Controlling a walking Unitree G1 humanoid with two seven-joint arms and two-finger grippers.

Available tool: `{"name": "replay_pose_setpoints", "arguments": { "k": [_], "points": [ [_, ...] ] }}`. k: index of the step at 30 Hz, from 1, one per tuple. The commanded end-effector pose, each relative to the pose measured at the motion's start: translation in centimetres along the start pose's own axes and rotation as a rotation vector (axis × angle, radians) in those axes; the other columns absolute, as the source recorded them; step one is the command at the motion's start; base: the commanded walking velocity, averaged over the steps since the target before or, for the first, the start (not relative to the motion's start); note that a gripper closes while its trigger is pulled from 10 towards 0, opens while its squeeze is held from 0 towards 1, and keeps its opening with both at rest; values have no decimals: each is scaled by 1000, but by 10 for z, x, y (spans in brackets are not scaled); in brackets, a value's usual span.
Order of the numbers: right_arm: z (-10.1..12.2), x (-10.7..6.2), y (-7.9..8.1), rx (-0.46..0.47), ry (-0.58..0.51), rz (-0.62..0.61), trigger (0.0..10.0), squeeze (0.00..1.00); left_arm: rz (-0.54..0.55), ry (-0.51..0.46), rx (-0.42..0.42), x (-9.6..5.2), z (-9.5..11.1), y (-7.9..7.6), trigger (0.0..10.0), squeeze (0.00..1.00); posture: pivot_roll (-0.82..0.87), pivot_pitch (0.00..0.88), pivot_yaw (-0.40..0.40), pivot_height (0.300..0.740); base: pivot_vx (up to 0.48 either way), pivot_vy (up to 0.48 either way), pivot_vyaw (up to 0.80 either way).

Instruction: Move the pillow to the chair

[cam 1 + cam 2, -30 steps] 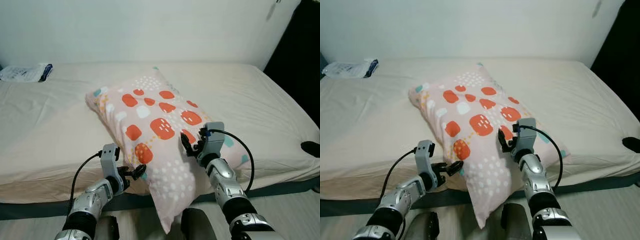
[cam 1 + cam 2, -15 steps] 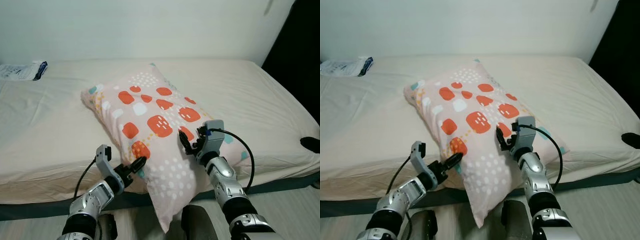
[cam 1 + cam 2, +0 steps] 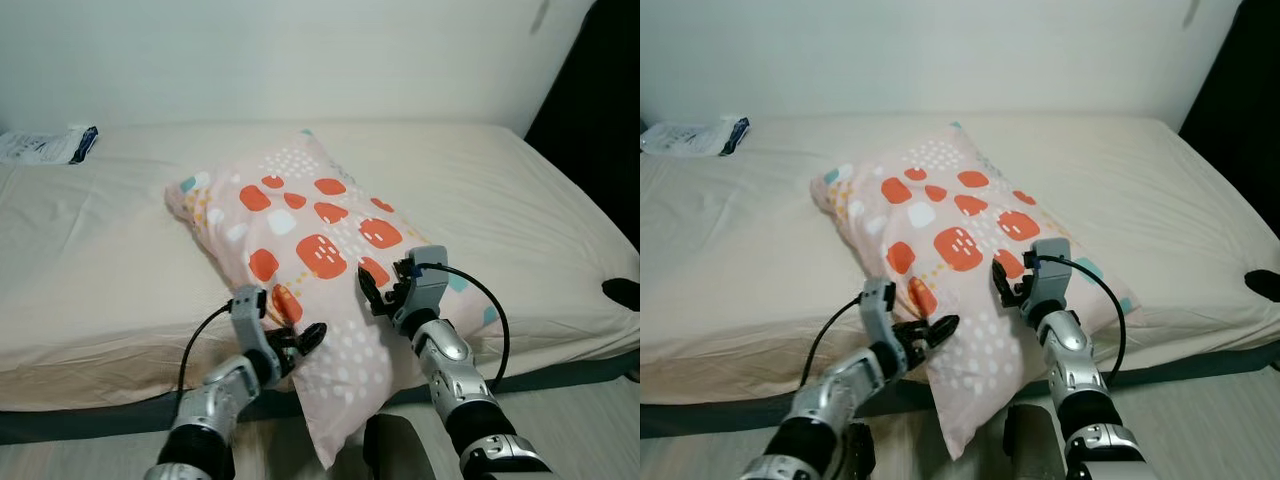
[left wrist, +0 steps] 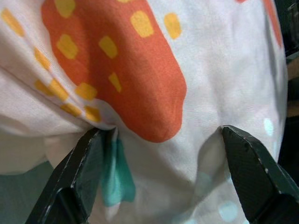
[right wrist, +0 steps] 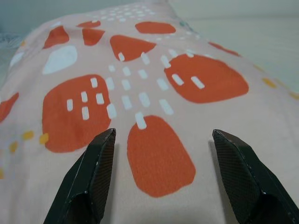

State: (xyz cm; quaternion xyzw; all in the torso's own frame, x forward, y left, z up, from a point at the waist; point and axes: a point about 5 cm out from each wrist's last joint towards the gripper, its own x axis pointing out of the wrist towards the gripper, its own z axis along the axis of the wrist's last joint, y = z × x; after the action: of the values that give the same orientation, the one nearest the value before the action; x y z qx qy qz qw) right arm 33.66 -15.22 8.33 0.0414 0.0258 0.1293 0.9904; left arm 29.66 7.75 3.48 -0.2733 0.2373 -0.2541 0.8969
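Pink patterned pillow [image 3: 318, 260] on bed [image 3: 90, 260]; left pincer [image 3: 303, 338] and right pincer [image 3: 372, 296] spread, apparently pressing into it.

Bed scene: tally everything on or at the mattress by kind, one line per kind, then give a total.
Patterned pillow: 1
White plastic package at the far corner of the bed: 1
Dark object at the bed's right edge, too small to identify: 1
Robot grippers, left gripper and right gripper, both open against the pillow: 2
Total: 5
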Motion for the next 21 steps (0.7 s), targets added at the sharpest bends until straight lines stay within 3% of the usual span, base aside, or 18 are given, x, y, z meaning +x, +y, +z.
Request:
{"name": "replay_pose_setpoints", "arguments": {
  "k": [1,6,8,9,10,11,12,21],
  "points": [
    [0,0,1,10,-3,0,10000,0,-2,48,-21,4,-7,-7,10000,0,-24,20,-65,563,0,0,0],
    [-1,0,3,11,3,3,10000,0,-16,36,-63,13,-6,-18,10000,0,-25,18,-68,563,0,0,0],
    [-1,0,3,12,1,5,10000,0,-4,43,-41,16,-7,-18,10000,0,-28,16,-67,563,0,0,0],
    [-1,0,4,12,1,5,10000,0,5,56,-12,18,-8,-18,8863,0,-29,17,-66,563,0,0,0],
    [-1,0,4,12,1,5,10000,0,5,56,-12,18,-8,-18,8863,0,-29,17,-66,563,0,0,0],
    [-1,0,4,12,0,5,10000,0,5,63,1,18,-8,-17,5843,0,-29,17,-67,563,0,0,0],
    [-1,0,4,12,0,5,10000,0,8,69,18,18,-9,-16,392,0,-31,16,-66,563,0,0,0],
    [0,0,2,9,-1,-2,10000,0,-6,87,58,17,-7,-15,0,0,-31,21,-67,563,0,0,0]
  ]
}}
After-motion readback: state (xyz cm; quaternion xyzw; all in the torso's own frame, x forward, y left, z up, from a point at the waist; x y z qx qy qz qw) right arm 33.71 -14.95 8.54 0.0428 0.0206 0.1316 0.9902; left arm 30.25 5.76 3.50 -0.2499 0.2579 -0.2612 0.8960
